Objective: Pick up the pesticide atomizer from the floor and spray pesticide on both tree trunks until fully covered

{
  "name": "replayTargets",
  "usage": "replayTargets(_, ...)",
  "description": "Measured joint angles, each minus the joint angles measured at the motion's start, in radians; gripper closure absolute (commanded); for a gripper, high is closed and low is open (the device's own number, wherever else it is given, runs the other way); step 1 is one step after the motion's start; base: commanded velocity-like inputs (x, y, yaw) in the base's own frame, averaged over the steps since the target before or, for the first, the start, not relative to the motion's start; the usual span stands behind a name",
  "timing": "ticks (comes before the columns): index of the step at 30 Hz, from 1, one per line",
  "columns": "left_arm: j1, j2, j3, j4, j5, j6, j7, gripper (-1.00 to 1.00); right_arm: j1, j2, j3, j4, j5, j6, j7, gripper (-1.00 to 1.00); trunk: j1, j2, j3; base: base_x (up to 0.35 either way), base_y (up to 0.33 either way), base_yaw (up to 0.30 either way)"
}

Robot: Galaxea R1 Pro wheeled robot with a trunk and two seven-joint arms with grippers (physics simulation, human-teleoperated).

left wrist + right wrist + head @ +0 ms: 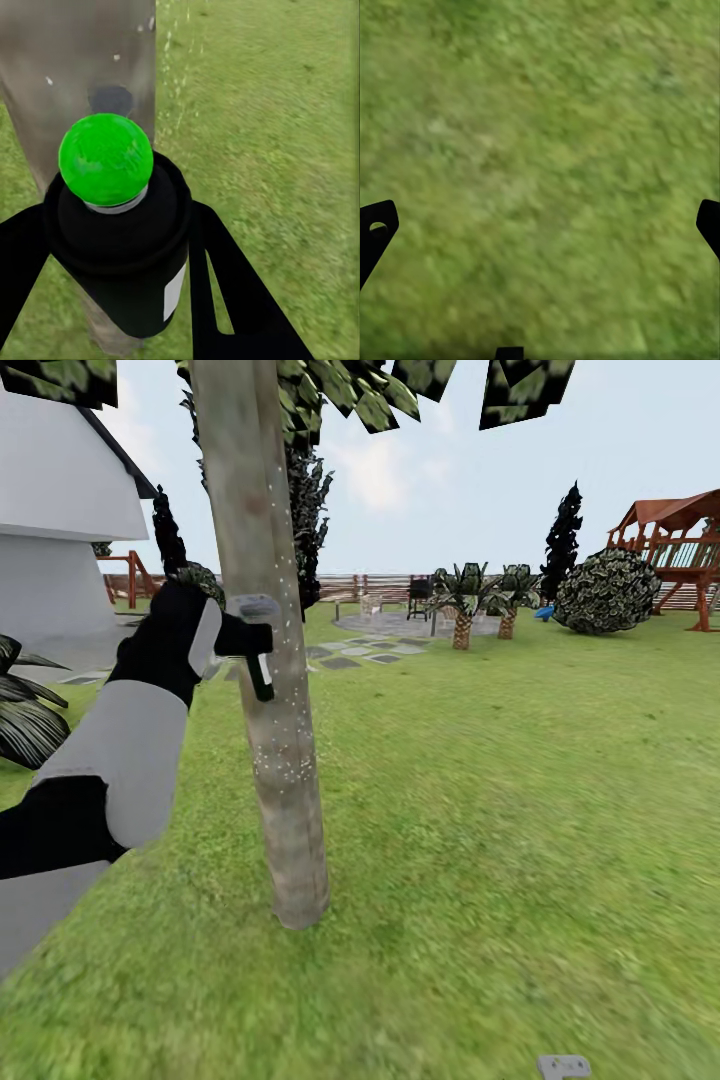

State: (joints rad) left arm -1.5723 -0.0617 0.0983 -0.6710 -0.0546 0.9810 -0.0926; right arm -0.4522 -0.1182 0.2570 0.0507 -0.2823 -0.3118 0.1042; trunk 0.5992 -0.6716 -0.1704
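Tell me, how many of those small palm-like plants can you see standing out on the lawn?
2. One palm stands beside the paved patch past the tree trunk, the other palm just right of it. Others may be hidden behind the trunk.

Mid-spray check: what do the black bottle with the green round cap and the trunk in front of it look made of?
The black atomizer bottle with green round cap, held in the left gripper, looks like matte plastic; its cap is glossier, showing soft highlights. The grey-brown tree trunk looks like rough, mottled bark, dull, flecked with pale droplets.
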Motion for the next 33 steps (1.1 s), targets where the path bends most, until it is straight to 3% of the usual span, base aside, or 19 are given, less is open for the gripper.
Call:
replayTargets(8, -0.191, 0.0, -0.001, 0.104, 0.0, 0.0, 0.002, 1.0, 0.0, 0.0, 0.0, 0.0, 0.0, 0.001, 0.0, -1.0, 0.0, 0.0, 0.0, 0.0, 0.0, 0.0)
replayTargets(10, -0.214, 0.001, -0.001, 0.11, -0.002, 0.0, 0.002, 1.0, 0.0, 0.0, 0.0, 0.0, 0.0, 0.001, 0.0, -1.0, 0.0, 0.0, 0.0, 0.0, 0.0, 0.0)
replayTargets(18, -0.232, 0.01, 0.001, 0.104, -0.004, 0.0, 0.003, 1.0, 0.0, 0.0, 0.0, 0.0, 0.0, 0.001, 0.0, -1.0, 0.0, 0.0, 0.0, 0.0, 0.0, 0.0)
replayTargets(19, -0.232, 0.021, 0.006, 0.104, -0.009, 0.0, 0.004, 1.0, 0.0, 0.0, 0.0, 0.0, 0.0, 0.001, 0.0, -1.0, 0.0, 0.0, 0.0, 0.0, 0.0, 0.0)
replayTargets(22, -0.232, 0.095, 0.016, 0.11, -0.013, -0.001, 0.006, 1.0, 0.0, 0.0, 0.0, 0.0, 0.0, 0.0, 0.0, -1.0, 0.0, 0.0, 0.0, 0.0, 0.0, 0.0)
replayTargets(24, -0.232, 0.114, 0.017, 0.111, -0.005, -0.001, 0.004, 1.0, 0.0, 0.0, 0.0, 0.0, 0.0, 0.0, 0.0, -1.0, 0.0, 0.0, 0.0, 0.0, 0.0, 0.0)
replayTargets(33, -0.232, 0.126, 0.017, 0.126, 0.0, -0.002, 0.002, 1.0, 0.0, 0.0, 0.001, -0.001, 0.002, -0.001, 0.003, -1.0, 0.0, 0.0, 0.0, 0.0, 0.0, 0.0)
